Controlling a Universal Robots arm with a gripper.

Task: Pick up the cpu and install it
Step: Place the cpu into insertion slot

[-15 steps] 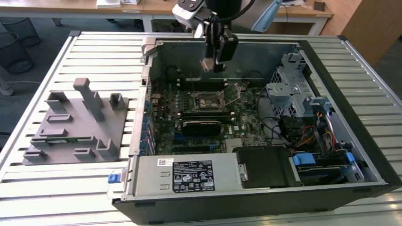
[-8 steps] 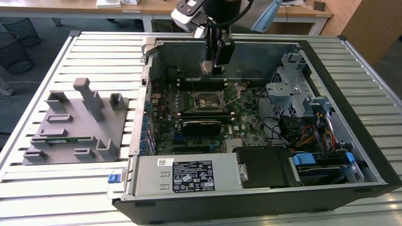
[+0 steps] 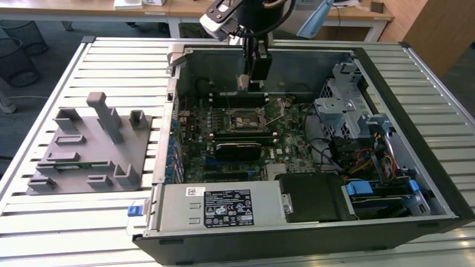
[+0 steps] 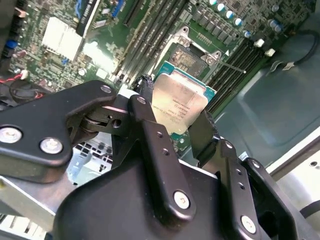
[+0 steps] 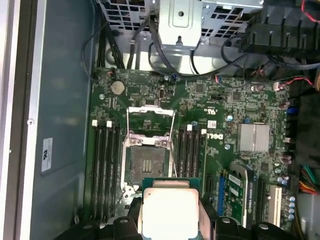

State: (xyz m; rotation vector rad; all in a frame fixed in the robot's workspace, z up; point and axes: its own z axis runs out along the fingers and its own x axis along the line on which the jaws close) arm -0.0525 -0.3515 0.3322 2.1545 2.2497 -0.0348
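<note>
Gripper (image 4: 174, 112) narrow, its two black fingers (image 4: 150, 130) clamped on opposite edges of the cpu (image 4: 181, 100); silver top of the chip faces the camera and a green rim shows along its far edge. In the first wrist view the same hold: gripper (image 5: 170, 226) with the cpu (image 5: 167, 212) between its fingers, pale metal top and thin rim plain. The cpu hangs clear of the motherboard (image 5: 225, 115), not seated. Just past it lies the socket (image 5: 146, 162), open, its metal frame (image 5: 150, 120) swung up and back. Rows of black memory slots (image 5: 105, 170) flank the socket on both sides. Further out on the board are a ribbed silver heat sink (image 5: 254, 137) and a round coin battery (image 5: 117, 88). In the exterior view the gripper (image 3: 250, 82) sits in the upper centre of the frame, reaching down into an open computer case (image 3: 415, 100) lying on its side, with the socket (image 3: 245, 118) lower in the frame than the gripper. A power supply (image 3: 222, 207) with a label is at the case's lower edge; coloured cables (image 3: 364, 161) bunch toward the exterior view's right. The case rests on a slatted metal desk (image 3: 111, 55). At the exterior view's left, close beside the case, stands a grey parts holder (image 3: 89, 144) with a thin green memory strip (image 3: 78, 164) lying in it.
</note>
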